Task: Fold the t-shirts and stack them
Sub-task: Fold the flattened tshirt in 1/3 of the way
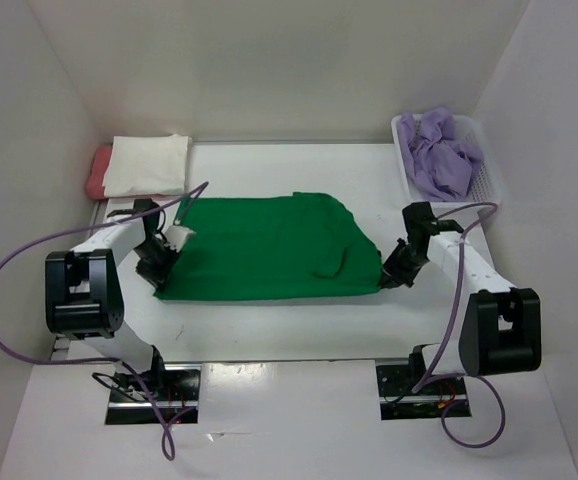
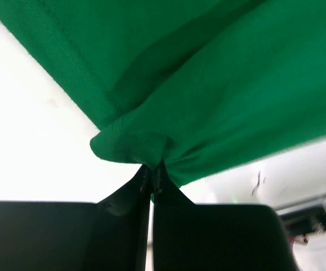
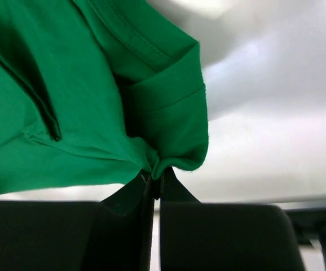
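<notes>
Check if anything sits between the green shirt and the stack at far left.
Nothing loose does: bare table separates the green shirt from the cream-white shirt atop the salmon-red shirt. Only the left gripper, clamping the shirt's edge, is nearby.

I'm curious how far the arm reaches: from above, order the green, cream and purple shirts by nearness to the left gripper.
1. green shirt, pinched in the left gripper.
2. cream shirt, folded, back left.
3. purple shirt, in the basket, back right.
</notes>
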